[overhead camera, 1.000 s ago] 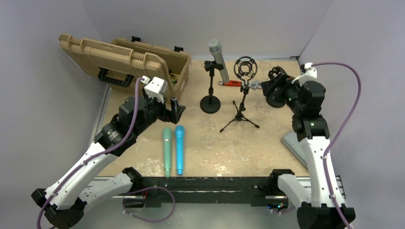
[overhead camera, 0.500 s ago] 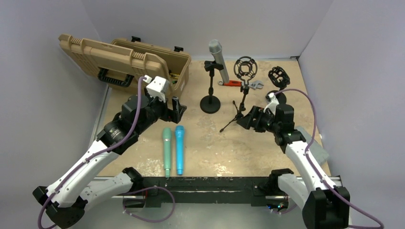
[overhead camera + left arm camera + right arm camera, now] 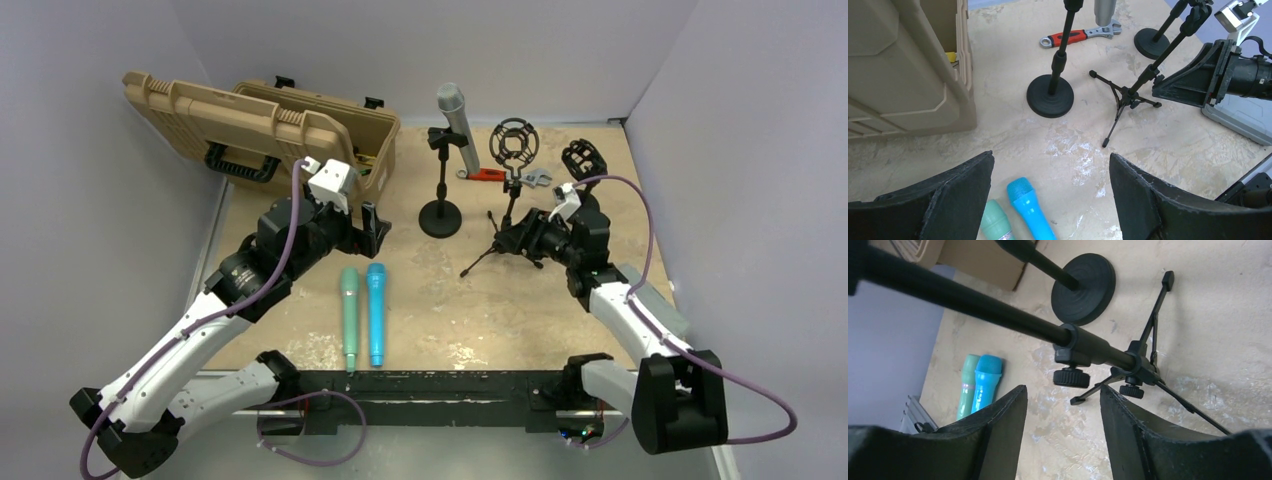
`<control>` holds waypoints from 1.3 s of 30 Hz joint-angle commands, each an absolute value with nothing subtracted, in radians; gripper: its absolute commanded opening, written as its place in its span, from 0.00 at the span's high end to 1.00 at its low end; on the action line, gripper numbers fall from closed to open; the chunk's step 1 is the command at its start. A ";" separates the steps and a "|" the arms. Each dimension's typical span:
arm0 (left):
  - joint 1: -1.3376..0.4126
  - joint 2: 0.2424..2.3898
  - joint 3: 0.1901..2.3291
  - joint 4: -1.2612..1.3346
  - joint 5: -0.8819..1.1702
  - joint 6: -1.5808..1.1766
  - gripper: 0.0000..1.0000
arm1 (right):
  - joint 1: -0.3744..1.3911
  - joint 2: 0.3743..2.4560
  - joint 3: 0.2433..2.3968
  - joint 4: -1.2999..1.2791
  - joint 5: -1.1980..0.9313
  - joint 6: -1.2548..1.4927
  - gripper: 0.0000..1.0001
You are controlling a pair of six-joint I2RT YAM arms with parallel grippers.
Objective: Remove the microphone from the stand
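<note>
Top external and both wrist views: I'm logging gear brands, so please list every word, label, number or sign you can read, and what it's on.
No text can be read in any view.
On the tan case: no label shows.
On the grey microphone, blue microphone and adjustable wrench: no legible markings.
On the green microphone: faint marks on its band, too blurred to read.

A robotics lab cell: plain grey walls [image 3: 420,40] enclose a scuffed tabletop [image 3: 450,300].
</note>
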State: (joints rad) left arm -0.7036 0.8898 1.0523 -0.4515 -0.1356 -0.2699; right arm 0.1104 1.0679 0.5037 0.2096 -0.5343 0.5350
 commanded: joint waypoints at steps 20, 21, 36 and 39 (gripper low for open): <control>-0.710 0.890 1.095 -0.440 -0.146 -0.263 0.17 | 0.148 1.117 0.612 0.209 -0.368 0.487 0.67; -0.711 0.891 1.096 -0.440 -0.145 -0.264 0.17 | 0.151 1.116 0.616 0.198 -0.355 0.485 0.69; -0.711 0.889 1.094 -0.440 -0.143 -0.266 0.17 | 0.321 1.104 0.728 -0.094 0.126 0.398 0.93; -0.710 0.888 1.094 -0.439 -0.143 -0.266 0.17 | 0.385 1.119 0.772 -0.158 0.279 0.383 0.91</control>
